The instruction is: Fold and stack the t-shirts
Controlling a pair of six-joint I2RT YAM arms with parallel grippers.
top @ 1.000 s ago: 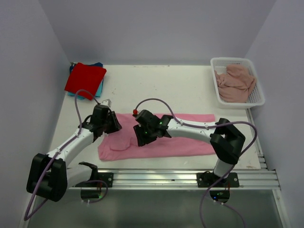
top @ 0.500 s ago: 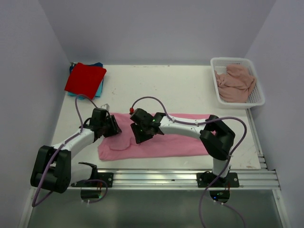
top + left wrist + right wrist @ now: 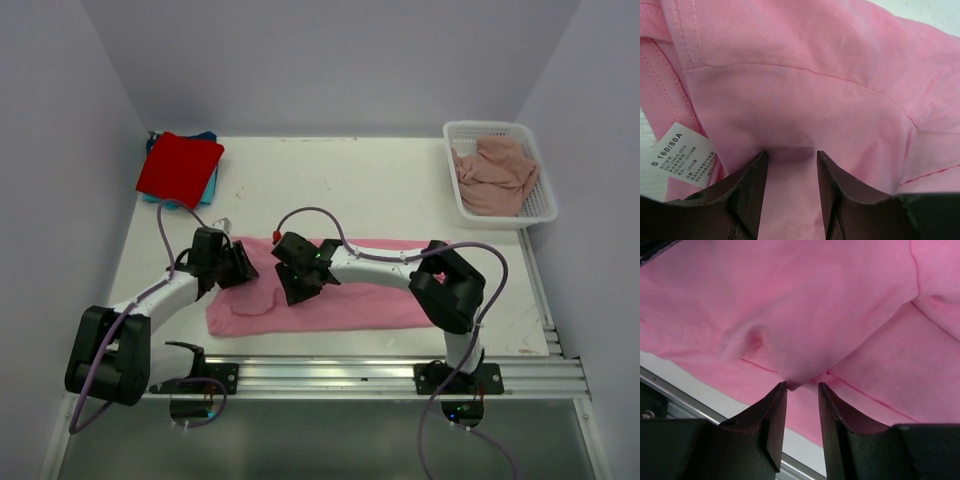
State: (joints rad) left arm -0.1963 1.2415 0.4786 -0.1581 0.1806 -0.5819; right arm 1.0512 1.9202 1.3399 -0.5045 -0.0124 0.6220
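Note:
A bright pink t-shirt (image 3: 360, 300) lies in a long folded strip across the near part of the table. My left gripper (image 3: 241, 266) sits low over its left end, jaws open, flat cloth (image 3: 805, 100) showing between the fingertips (image 3: 791, 152) and a white size label (image 3: 684, 157) to the left. My right gripper (image 3: 291, 287) hovers just right of it, open, with a small raised pucker of the pink shirt (image 3: 794, 384) at the tips (image 3: 802, 385). A folded red t-shirt (image 3: 180, 167) lies on a teal-blue one (image 3: 176, 203) at the back left. A dusty-pink t-shirt (image 3: 495, 175) fills the basket.
The white mesh basket (image 3: 500, 127) stands at the back right corner. A metal rail (image 3: 390, 375) runs along the table's near edge, and it also shows below the shirt's hem (image 3: 685, 395) in the right wrist view. Walls close in the table on three sides.
The right gripper has slid a little left along the pink shirt, its elbow drawing in. The left gripper's jaws have widened and its arm has lowered slightly.

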